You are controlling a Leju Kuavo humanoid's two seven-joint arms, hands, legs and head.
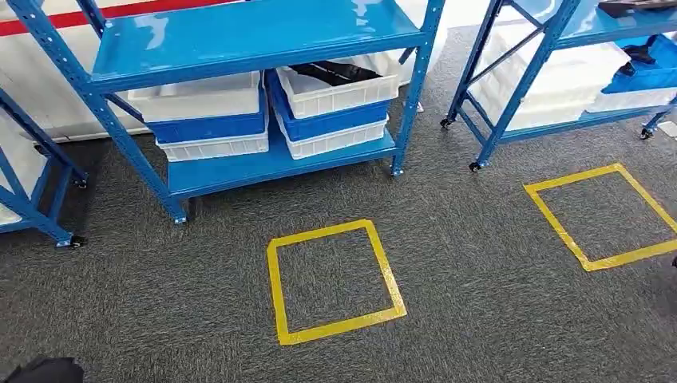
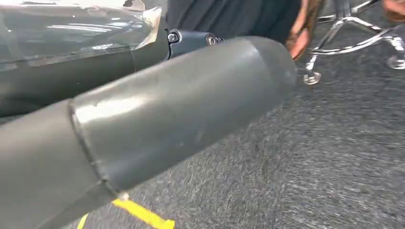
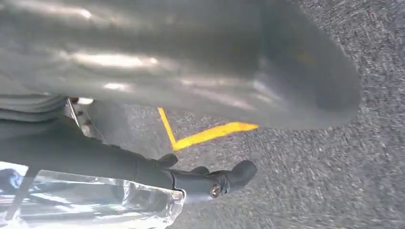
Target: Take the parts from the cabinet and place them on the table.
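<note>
Ahead, the dark parts (image 1: pixel 335 73) lie in the top white bin (image 1: pixel 339 92) on the cabinet (image 1: pixel 263 163), well beyond both hanging hands, whose grasp I cannot tell.

— What did the left hand (image 2: pixel 181 109) look like up close?
— A thick, smooth grey thumb, glossy, with a seam ringing it. Behind it ran darker fingers (image 2: pixel 191 40) with small silver screws.
— And the right hand (image 3: pixel 191 62)?
— The same grey bulk, glossier under the light, with slim black fingers (image 3: pixel 210 179) ending in a rounded tip and one bright screw, blurred, possibly a pivot.
</note>
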